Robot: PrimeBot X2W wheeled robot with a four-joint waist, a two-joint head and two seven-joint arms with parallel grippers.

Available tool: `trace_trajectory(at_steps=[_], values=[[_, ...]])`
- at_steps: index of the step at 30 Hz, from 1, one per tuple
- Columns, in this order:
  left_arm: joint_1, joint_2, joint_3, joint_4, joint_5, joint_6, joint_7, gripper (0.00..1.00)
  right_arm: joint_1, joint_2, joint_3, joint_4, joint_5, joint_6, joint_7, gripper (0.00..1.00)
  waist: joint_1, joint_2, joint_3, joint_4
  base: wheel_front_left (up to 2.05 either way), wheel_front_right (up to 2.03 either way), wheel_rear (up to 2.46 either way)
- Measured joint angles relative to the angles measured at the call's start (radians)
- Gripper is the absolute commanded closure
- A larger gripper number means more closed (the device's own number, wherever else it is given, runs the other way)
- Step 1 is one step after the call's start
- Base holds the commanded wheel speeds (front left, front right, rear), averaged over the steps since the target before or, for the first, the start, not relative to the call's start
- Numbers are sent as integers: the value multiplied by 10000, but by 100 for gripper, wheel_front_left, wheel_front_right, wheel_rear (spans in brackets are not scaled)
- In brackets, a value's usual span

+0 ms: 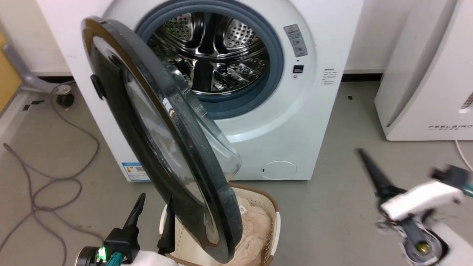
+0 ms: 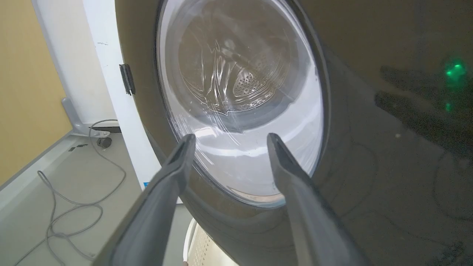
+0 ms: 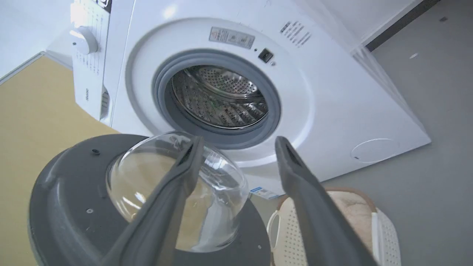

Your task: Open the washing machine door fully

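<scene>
Black and glossy, the washing machine door stands about half open from the white washing machine, with the steel drum exposed. Its lower edge hangs over a cream laundry basket. The left gripper is spread wide at the door's outer face and holds nothing; whether a finger touches the door is hard to tell. The right gripper is wide open and empty, well off to the right.

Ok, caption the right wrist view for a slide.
Open right pincer faces the partly open washing machine door and steel drum.
</scene>
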Motion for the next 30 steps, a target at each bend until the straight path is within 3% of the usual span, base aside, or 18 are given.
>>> trace_trajectory(at_steps=[3,7,13,15,19,23,30], values=[[112,2,44,58,-12,2,0,0,1083,575,-2176,713,-2343,0,-8,0,0,0,-73,-72,0,0,0],[150,8,77,113,-46,10,0,0,2590,1841,-5076,1045,-6355,0,-2,0,0,0,-141,-132,0,0,0],[150,6,67,194,-82,10,0,0,4326,4067,-8978,-980,-12644,0,-2,0,0,0,-151,-89,0,0,0],[149,4,73,209,-84,10,0,0,4723,4594,-9444,-1902,-14155,2,0,0,1,0,-134,-77,0,0,0],[145,4,86,221,-96,10,0,0,5172,4738,-9488,-3185,-15871,2,2,0,1,0,-100,-63,0,0,0],[140,6,100,240,-96,10,0,0,5688,4752,-8913,-3829,-16780,2,483,0,1,0,-67,-44,0,0,0],[139,4,104,261,-94,10,0,0,6084,4753,-8422,-3852,-16853,4,991,0,1,0,-25,-18,0,0,0]])
